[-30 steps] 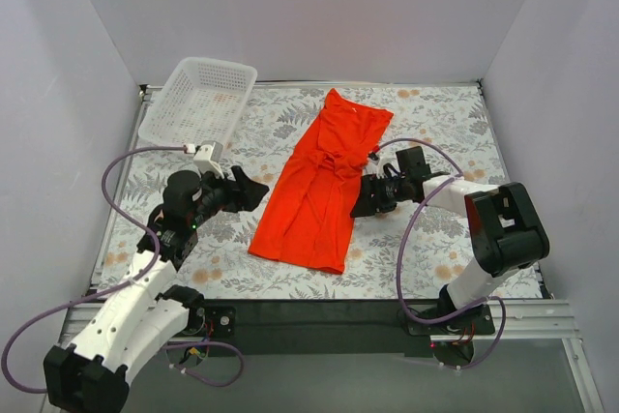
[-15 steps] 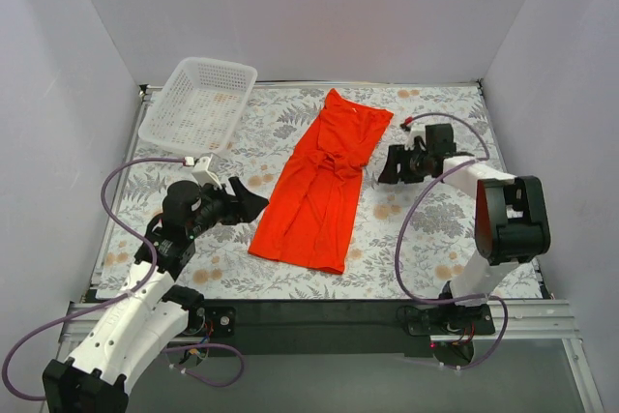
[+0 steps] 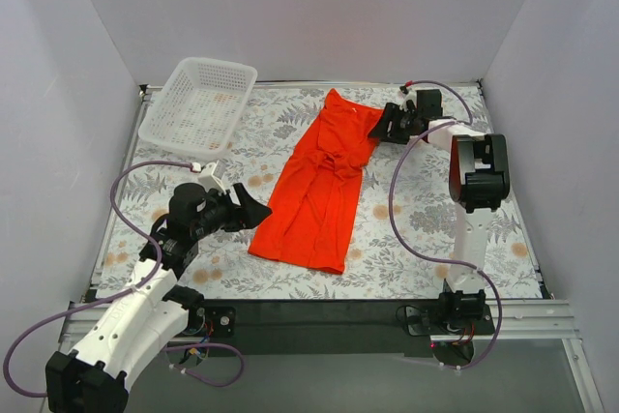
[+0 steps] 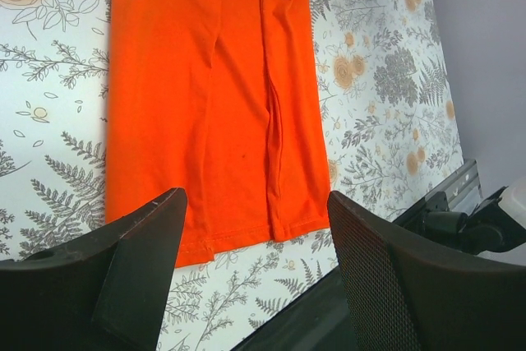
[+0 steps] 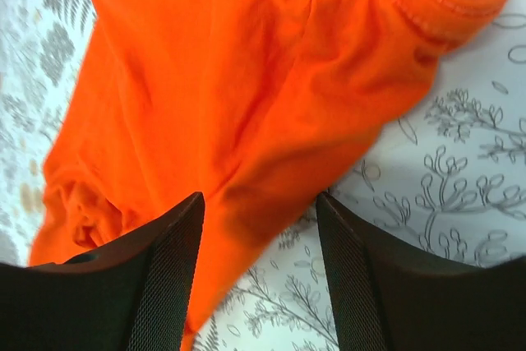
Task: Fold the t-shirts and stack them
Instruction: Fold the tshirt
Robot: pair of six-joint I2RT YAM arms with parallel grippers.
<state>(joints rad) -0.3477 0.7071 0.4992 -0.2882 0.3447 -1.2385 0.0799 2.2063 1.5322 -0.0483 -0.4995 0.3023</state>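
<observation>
Left gripper point(image 3: 253, 210) sat well above the tabletop point(image 3: 426, 210) at near left, jaws spread wide with nothing between them, just left of the shirt's near hem and apart from it. In the left wrist view the hem's bottom edge and a lengthwise seam showed between the two fingers point(image 4: 140, 269). The t-shirt point(image 3: 324, 186) lay flat mid-tabletop, folded lengthwise into a long narrow strip. It ran on a diagonal from the near hem at centre up to the collar end at far centre-right, with a bunched crease about halfway along. Right arm reached to the far side. Right gripper point(image 3: 387, 125) was at the shirt's far right corner, jaws parted and not clamped on anything. The right wrist view showed that gripper point(image 5: 259, 203) over the rumpled fabric edge near the stitched hem, but I could not tell if it touched the fabric. A white mesh basket point(image 3: 198, 103) stood at the far left corner, well apart from the shirt.
</observation>
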